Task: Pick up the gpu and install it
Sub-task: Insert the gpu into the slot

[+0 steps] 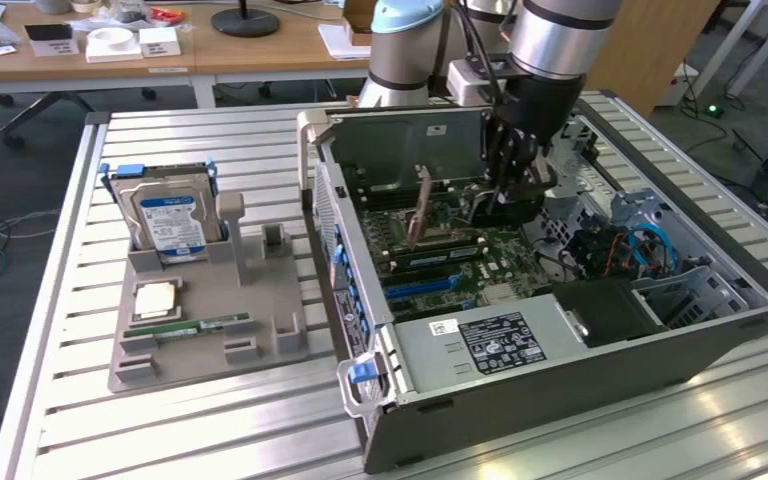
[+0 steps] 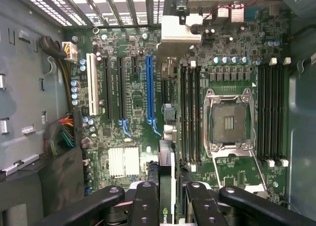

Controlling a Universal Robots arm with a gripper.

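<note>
- gpu where?
- Between the jaws, edge-on. The gripper pinches it from both faces, down inside the computer case, over the motherboard.
- Room around the edges?
- Tight. On one jaw's side the blue slot runs just beside the card's line; on the other jaw's side the black memory slots sit just beside it. Ahead of the jaws is a silver bracket, near the vented rear wall. Off to one side, well apart, a cable bundle. Can't tell if the card's lower edge touches any slot.
- Containers?
- Case lies open-topped on the slatted table, with the CPU socket past the memory slots. Well apart from the jaws, the gray tray holds the hard drive upright, plus a flat chip and a RAM stick on its long edge.
</note>
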